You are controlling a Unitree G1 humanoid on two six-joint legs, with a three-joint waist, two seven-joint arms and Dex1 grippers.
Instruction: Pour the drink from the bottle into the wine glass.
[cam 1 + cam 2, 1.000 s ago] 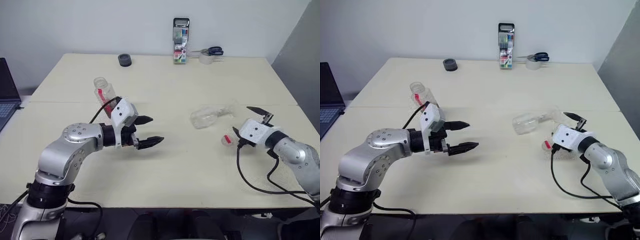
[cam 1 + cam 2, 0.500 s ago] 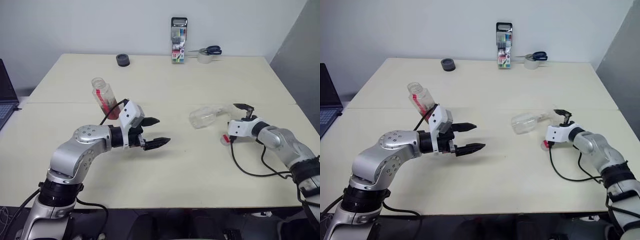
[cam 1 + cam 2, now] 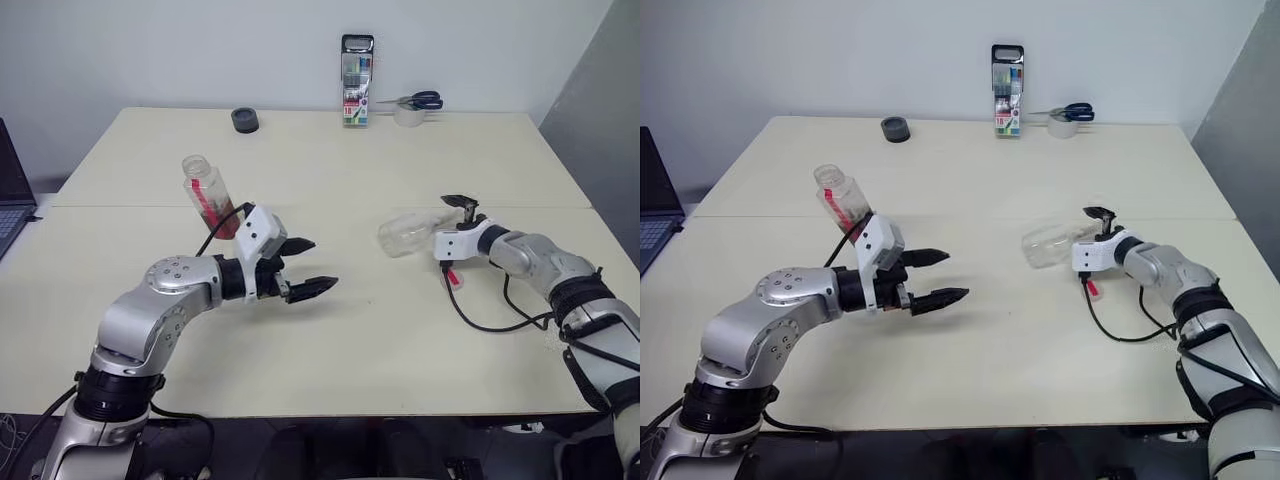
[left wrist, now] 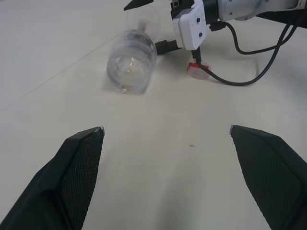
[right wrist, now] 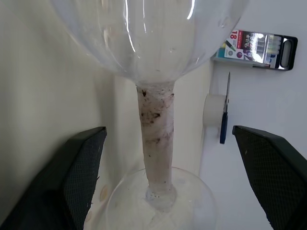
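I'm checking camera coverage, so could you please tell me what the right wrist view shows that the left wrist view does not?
Right wrist view: the wine glass's stem between open fingers, plus the marker case, tape roll and scissors. Left wrist view: the right tool at the glass, a pink-red cap beside it. Both: the wine glass, lying on the table.

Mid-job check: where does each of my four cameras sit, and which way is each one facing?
Left eye: on the head, looking forward and down over the table; both arms show.
Right eye: beside it, same scene; the bottle stands behind the left gripper.
Left wrist: between its open fingers, facing the lying wine glass and the right gripper.
Right wrist: between its open fingers, at the glass stem; marker case beyond.
Shared: both wrist views show the wine glass.
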